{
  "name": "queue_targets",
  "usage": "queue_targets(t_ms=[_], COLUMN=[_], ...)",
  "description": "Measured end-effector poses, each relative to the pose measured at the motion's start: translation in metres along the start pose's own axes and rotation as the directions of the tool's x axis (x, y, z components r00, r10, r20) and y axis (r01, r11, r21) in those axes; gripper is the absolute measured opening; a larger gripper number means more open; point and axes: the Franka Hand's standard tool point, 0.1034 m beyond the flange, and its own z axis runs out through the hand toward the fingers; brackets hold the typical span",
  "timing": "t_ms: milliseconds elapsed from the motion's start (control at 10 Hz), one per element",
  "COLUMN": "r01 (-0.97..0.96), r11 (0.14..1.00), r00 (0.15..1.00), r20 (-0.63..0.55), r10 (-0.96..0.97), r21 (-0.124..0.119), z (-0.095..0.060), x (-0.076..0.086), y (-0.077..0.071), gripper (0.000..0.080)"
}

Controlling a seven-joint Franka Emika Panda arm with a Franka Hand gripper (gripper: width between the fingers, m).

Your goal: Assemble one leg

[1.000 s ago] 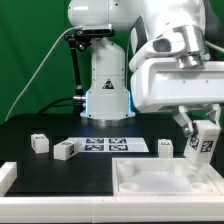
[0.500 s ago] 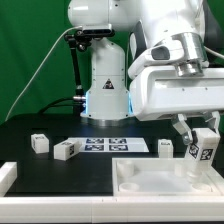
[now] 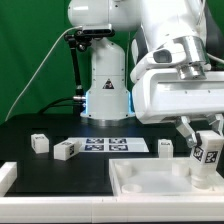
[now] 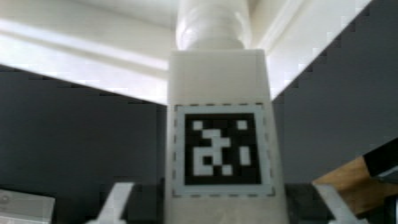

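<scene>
**Exterior and wrist views.** The gripper (image 3: 202, 138) is clamped on the leg (image 3: 208, 154). We see the leg upright above the white panel (image 3: 150, 183), near the table corner at the exterior view's right, on the camera-side edge. We cannot tell whether its lower end touches the panel. In the wrist view, the leg (image 4: 221, 110) fills the centre with a square tag (image 4: 222, 146) facing the lens. On the black table (image 3: 30, 165), a loose block (image 3: 39, 143) and a second block (image 3: 66, 150) lie towards the edge at the exterior view's left. A third block (image 3: 165, 146) sits just beside the marker board (image 3: 112, 145).
</scene>
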Motion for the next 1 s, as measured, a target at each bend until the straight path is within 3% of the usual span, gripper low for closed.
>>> queue_targets(t_ms=[200, 800, 900, 1000], r01=[-0.002, -0.016, -0.017, -0.017], r11=[1.0, 1.0, 1.0, 1.0], r00=[1.0, 1.0, 0.999, 0.999], r20=[0.019, 0.002, 0.027, 0.032], r10=[0.002, 0.016, 0.016, 0.016], r21=[0.008, -0.004, 0.005, 0.007], z=[0.006, 0.005, 0.006, 0.007], x=[-0.009, -0.014, -0.016, -0.017], y=[-0.003, 0.005, 0.004, 0.004], gripper=[0.0291, 0.0291, 0.0372, 0.0372])
